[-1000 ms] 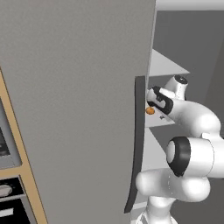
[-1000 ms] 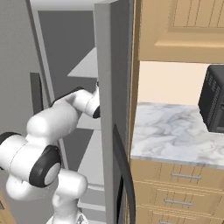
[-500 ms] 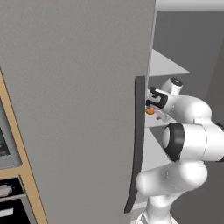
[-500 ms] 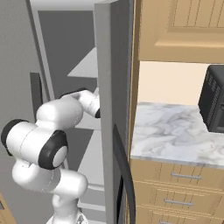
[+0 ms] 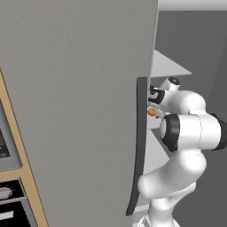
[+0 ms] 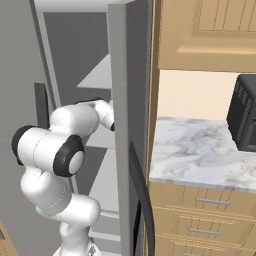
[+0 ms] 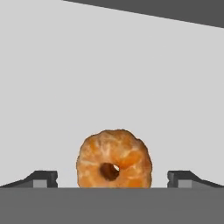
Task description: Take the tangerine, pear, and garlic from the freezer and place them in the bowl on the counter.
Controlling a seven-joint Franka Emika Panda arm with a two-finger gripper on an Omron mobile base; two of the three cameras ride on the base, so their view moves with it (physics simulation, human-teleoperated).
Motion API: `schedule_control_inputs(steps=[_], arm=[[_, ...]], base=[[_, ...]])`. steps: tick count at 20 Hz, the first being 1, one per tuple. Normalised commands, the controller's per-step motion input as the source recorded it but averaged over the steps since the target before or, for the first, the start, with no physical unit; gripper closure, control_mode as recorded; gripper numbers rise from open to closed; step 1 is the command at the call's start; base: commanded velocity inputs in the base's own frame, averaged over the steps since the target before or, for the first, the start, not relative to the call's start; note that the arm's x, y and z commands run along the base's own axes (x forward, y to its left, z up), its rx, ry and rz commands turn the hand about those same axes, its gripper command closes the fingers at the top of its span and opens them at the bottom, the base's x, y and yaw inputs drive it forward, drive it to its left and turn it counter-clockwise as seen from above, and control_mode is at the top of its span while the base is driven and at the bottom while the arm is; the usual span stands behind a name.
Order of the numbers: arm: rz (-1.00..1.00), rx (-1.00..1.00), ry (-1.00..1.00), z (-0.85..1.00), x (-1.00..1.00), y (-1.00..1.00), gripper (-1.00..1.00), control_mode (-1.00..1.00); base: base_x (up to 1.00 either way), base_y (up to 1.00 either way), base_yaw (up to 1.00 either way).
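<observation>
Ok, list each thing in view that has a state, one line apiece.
freezer: door swung open, pale shelves exposed.
tangerine: on the freezer shelf, between the fingertips, not gripped.
hand: open, fingertips wide either side of the tangerine.
counter: marble, with a black appliance on it.

One fruit, one freezer, one arm, one worktop.

One tangerine point(image 7: 114, 158) is on show, lying on a pale shelf between the two dark fingertips point(image 7: 43, 178) of the one gripper point(image 7: 113, 180), whose jaws stand wide apart; the left base view shows it as an orange dot point(image 5: 152, 112) just right of the door edge. There is one freezer point(image 5: 80, 111), with two long dark handles and at least three pale inner shelves point(image 6: 97, 75) stacked in the far compartment. To the right lies one marbled counter point(image 6: 200, 155), carrying one black appliance point(image 6: 243, 120), over wooden drawers with three metal bar handles point(image 6: 211, 202).
</observation>
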Motion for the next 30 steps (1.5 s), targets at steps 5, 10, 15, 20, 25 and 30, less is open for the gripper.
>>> schedule_control_inputs(steps=[5, 10, 15, 20, 25, 30], arm=[[0.0, 0.0, 0.02, -0.29, 0.33, -0.03, -1.0, -1.0], [0.04, 0.01, 0.14, -0.64, 0.06, 0.0, -1.0, -1.0], [0.11, 0.02, 0.11, -0.66, 0.0, 0.0, -1.0, -1.0], [0.1, 0.01, 0.01, -0.87, -0.16, 0.12, 1.0, -1.0], [0.11, 0.0, 0.0, -1.0, -0.36, 0.18, 1.0, -1.0], [0.08, 0.0, -0.03, -0.9, -0.63, 0.26, 1.0, -1.0]], base=[[0.0, 0.0, 0.0], [0.0, 0.0, 0.0], [0.0, 0.0, 0.0], [0.0, 0.0, 0.0], [0.0, 0.0, 0.0], [0.0, 0.0, 0.0]])
